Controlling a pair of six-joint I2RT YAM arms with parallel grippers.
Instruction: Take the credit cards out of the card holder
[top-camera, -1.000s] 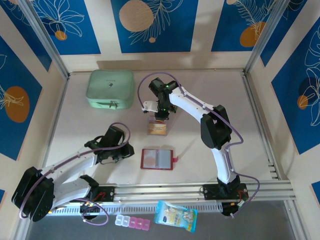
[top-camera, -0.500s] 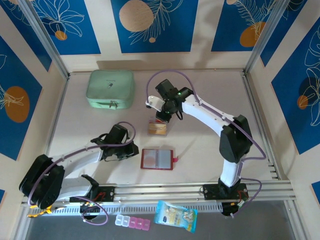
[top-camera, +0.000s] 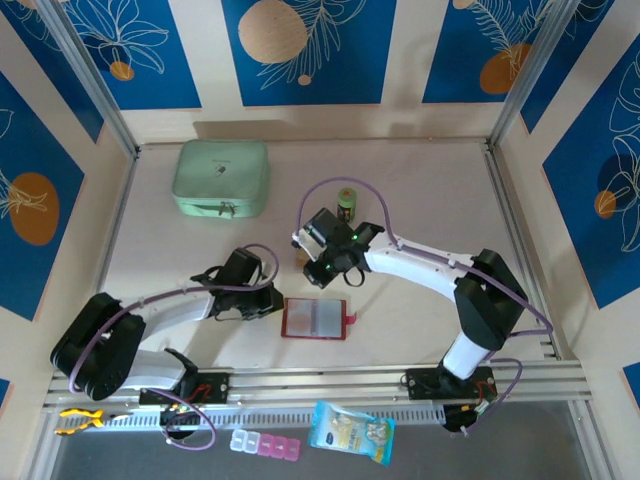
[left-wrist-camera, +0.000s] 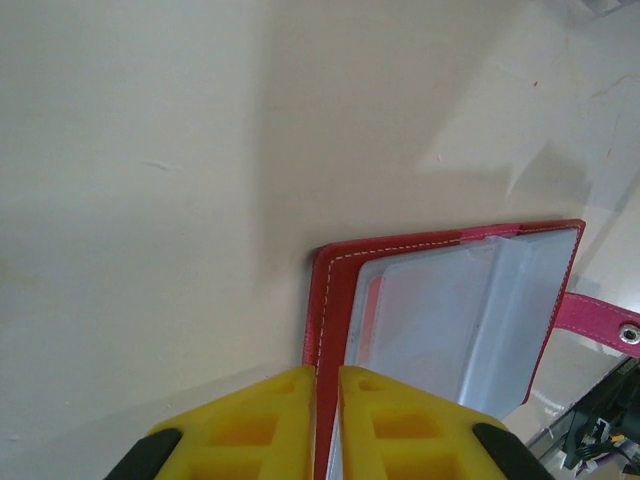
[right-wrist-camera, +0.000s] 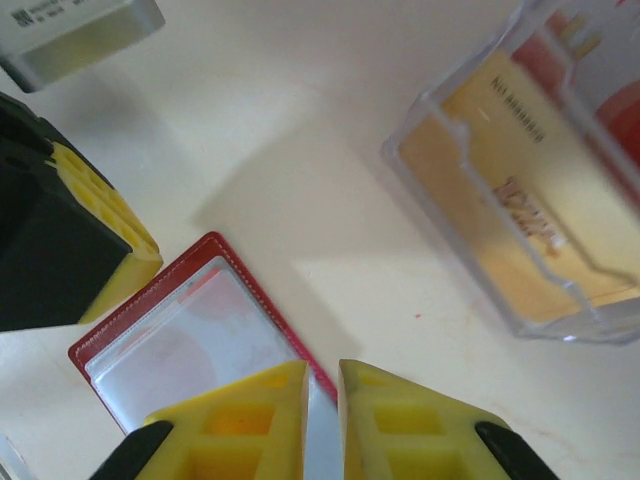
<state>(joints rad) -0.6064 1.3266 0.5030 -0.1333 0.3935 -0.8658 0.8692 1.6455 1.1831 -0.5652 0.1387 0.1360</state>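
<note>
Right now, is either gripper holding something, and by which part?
For the left gripper, it cannot be told whether it holds anything; its fingers are at the dark-red leather-like card holder by its stitched cover edge. The right gripper holds nothing.

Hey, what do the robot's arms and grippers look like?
The left arm and right arm have white links, bulky black joints and a looping purple cable each. The left gripper and right gripper have blocky yellow fingers with square recesses. A green light glows near the right wrist.

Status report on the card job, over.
Left gripper slightly open at holder edge. Right gripper slightly open over its sleeves. Holder open, flat. Cards in tray nearby, nothing blocking.
</note>
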